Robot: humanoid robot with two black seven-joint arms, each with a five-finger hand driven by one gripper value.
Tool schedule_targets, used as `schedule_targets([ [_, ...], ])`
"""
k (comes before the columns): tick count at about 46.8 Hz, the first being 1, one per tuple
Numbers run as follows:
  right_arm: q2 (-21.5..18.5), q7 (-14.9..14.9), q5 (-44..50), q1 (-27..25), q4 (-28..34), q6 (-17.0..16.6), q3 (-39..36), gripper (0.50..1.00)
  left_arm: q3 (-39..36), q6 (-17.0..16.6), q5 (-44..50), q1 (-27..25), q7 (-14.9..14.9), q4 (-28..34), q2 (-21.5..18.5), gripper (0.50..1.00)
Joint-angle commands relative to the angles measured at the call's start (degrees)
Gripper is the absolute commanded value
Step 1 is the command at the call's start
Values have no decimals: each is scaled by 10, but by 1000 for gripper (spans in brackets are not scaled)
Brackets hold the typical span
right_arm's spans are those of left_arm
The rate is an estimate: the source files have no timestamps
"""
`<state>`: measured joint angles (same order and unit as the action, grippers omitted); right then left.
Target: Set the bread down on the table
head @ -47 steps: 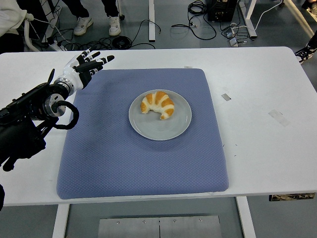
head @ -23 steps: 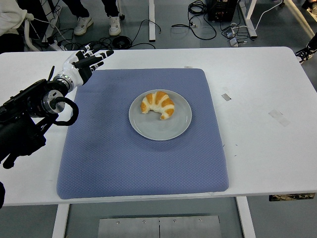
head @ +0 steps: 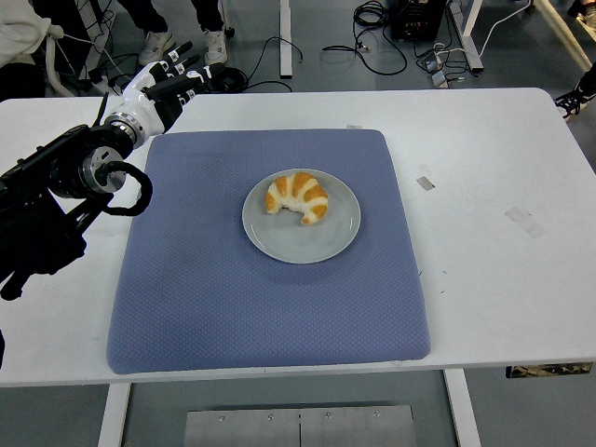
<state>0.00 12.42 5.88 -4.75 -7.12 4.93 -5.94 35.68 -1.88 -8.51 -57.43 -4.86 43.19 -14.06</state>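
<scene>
While held up over the far left corner of the blue mat (head: pixel 233 307), shows the left hand (head: pixel 158 84) empty, with fingers (head: pixel 182 67) stretched out straight and slightly fanned, pointing away toward the table's far edge. Finds the bread (head: pixel 298 196), a croissant, resting on the grey plate (head: pixel 307 244) at about the middle of the mat, well apart from that hand: off to its right and nearer the robot's side. Puts no right hand anywhere in view, so leaves the left as the only candidate for the reach. Reads the croissant's long axis as running roughly left to right with a slight drop toward the right, horns curling toward the plate's near rim, back arched toward the far side. Suggests, as a judgement, swinging the hand right and toward the near side, turning the fingers round and down, then closing across the short width of the arch, not along its length. Looks flaky and soft, banded golden brown and pale cream, likely to dent under a hard squeeze. Sits on a smooth, shallow, round plate, probably slick enough to let the bread slide if pushed sideways. Has under it a thick padded mat with a fine dimpled weave and rounded corners, and under that the hard white table (head: pixel 503 279), with white surface showing to the right of the mat as a possible set-down spot.
</scene>
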Motion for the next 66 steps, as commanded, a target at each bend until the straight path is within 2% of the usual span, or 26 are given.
schedule_targets([
  [1,0,1,0,0,0,0,0,1000,3,-3,-34,2,1,73,-27,983],
  [6,0,0,0,0,0,0,0,1000,-17,-4,-50,1,10,135,-40,983],
  [10,0,1,0,0,0,0,0,1000,-88,-4,-61,-14,7,152,-67,983],
  [15,0,1,0,0,0,0,0,1000,-160,-5,-157,-50,-2,164,-83,977],
  [20,0,0,0,0,0,0,0,1000,-166,-4,-253,-54,-2,166,-89,978],
  [28,0,0,0,0,0,0,0,1000,-175,0,-320,-55,-7,173,-82,981],
  [31,0,0,0,0,0,0,0,1000,-190,1,-367,-56,-28,179,-69,981],
  [36,0,0,0,0,0,0,0,1000,-217,-1,-439,-55,-101,180,-63,980],
  [39,0,0,0,0,0,0,0,1000,-224,-1,-457,-55,-124,180,-61,980],
  [51,0,0,0,0,0,0,0,1000,-291,-3,-480,-59,-124,166,-55,981],
  [66,0,1,0,0,0,0,0,1000,-296,-13,-474,-69,-108,159,-54,977],
])
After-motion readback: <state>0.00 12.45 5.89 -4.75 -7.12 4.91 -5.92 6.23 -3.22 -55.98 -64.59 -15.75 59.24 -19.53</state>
